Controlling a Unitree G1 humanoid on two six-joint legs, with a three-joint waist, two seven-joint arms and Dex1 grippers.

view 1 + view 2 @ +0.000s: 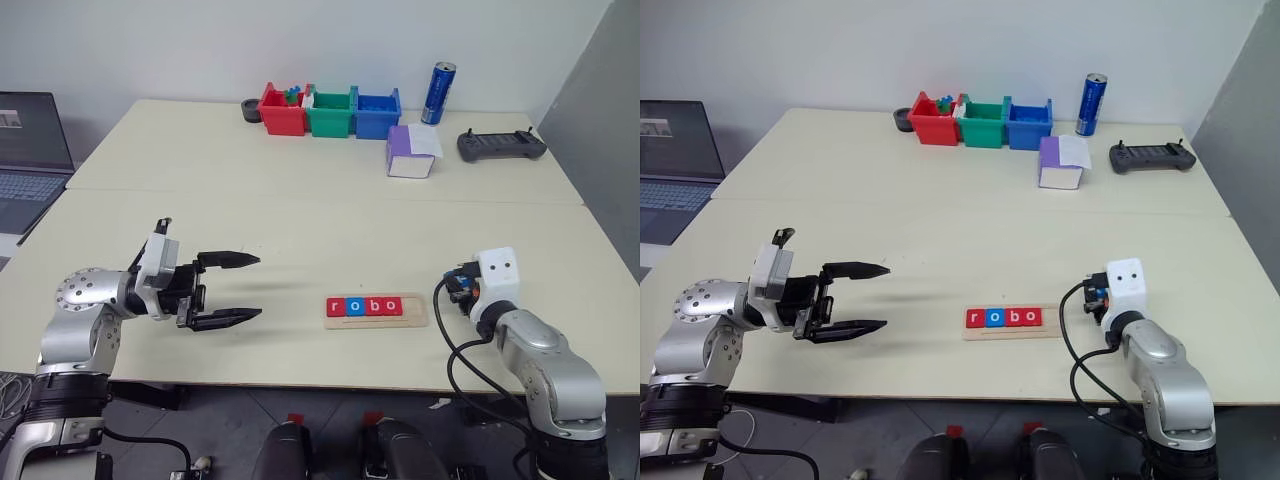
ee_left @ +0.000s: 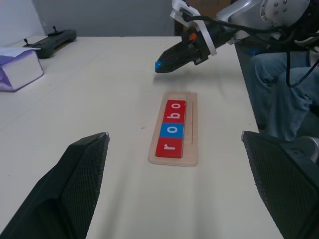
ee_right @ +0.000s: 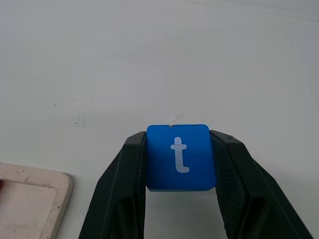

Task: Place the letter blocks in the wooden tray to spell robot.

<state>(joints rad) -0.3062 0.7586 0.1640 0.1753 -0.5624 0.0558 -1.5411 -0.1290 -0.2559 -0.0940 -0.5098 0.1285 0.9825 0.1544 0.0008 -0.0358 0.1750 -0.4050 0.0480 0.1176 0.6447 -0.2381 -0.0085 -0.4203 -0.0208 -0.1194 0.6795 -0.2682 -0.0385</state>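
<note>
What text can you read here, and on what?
"r", "o", "b", "o": four tiles in the tray, red, blue, red, red.
"t": blue tile held in the right gripper.
Blue can: print too small to read.
Laptop screen: too small to read.

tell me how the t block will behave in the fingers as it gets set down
The t block looks rigid and likely light; the right gripper pinches it by its flat sides, so it probably won't roll. Its smooth faces might slip or twist when pressed into the tray.
</note>
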